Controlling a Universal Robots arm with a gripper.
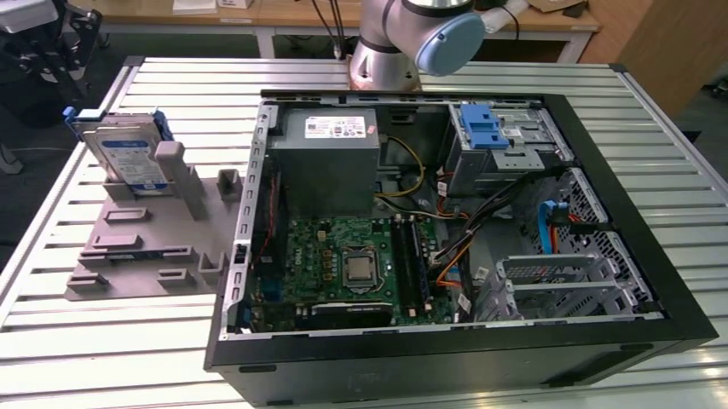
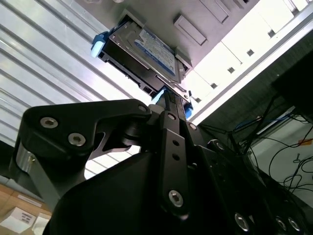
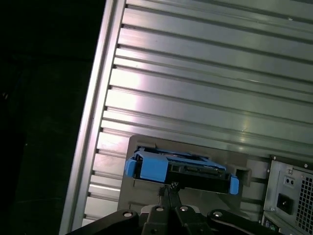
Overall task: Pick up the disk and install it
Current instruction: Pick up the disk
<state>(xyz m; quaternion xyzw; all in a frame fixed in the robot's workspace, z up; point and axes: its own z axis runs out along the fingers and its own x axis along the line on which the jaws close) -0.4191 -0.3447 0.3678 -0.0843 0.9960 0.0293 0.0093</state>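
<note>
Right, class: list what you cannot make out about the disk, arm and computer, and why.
Exterior view: lower part of the disk, hidden by posts of the grey holder.
Exterior view: most of the arm, cut by the top edge.
First wrist view: the grey holder beneath the disk, covered by the gripper.
First wrist view: the computer case, cut by the edge.

Slatted aluminium bench (image 1: 114,341) with bright reflections on its slats; pale wooden desks (image 1: 285,13) behind, wooden panel (image 1: 666,43) at the exterior view's right, dark floor (image 1: 17,204) at its left.
</note>
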